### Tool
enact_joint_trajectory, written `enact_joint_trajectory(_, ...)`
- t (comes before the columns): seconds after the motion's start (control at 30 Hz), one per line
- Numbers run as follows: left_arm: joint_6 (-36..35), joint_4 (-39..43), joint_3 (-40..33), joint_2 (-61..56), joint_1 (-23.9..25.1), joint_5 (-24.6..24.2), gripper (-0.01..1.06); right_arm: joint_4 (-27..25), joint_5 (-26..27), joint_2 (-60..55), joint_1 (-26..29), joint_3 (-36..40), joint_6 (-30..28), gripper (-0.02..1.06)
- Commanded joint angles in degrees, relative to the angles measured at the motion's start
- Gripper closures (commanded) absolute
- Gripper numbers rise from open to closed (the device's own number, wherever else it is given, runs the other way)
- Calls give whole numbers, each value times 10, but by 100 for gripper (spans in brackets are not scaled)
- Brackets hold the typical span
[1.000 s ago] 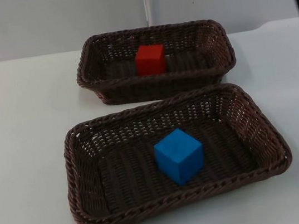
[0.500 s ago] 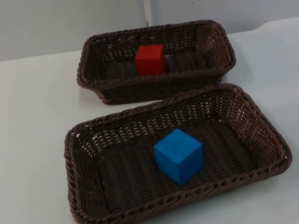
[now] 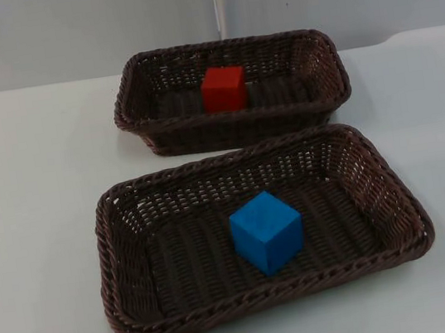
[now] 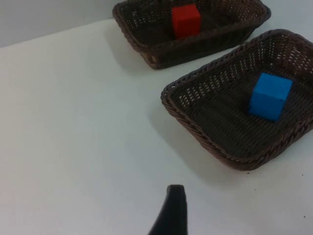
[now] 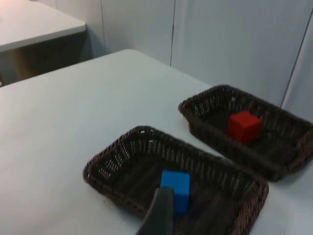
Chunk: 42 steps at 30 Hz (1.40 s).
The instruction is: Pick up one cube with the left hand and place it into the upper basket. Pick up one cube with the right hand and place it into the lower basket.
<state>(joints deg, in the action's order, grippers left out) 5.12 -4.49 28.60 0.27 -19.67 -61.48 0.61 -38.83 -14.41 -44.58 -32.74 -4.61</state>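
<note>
Top view showing you the red cube [image 3: 223, 88] sitting in the upper basket [image 3: 135, 117], blue cube [image 3: 266, 231] lying in the lower basket [image 3: 116, 266] just beside it, left and right fingertips both out of view, finger spacing impossible to tell.

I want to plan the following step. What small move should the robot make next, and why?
Probably none beyond keeping both arms back. The red cube already lies in the upper basket, the blue cube in the lower basket, and no cube is on the table.
</note>
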Motion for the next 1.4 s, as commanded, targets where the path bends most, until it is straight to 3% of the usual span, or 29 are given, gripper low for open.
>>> enact_joint_trajectory(0.0, -5, 3, -3, -3, -3, -1, 31, 3, -32, 20, 0, 3, 12, 30)
enact_joint_trajectory(0.33, -5, 3, -3, -3, -3, -1, 31, 3, -170, 107, 0, 3, 39, 30)
enact_joint_trajectory(0.53, -5, 3, -3, -3, -3, -1, 31, 3, -223, 144, 0, 3, 50, 30)
enact_joint_trajectory(1.1, -5, 3, -3, -3, -3, -1, 30, 3, -229, 144, 0, 31, 54, 30)
enact_joint_trajectory(1.2, -5, 3, -3, -3, -3, -1, 22, 2, -229, 144, 0, 31, 54, 30)
enact_joint_trajectory(1.3, -5, 4, -3, -3, -3, -1, 0, 2, -229, 144, 0, 31, 54, 30)
enact_joint_trajectory(1.37, -5, 4, -3, -3, -3, -1, 0, 2, -229, 144, 0, 31, 54, 30)
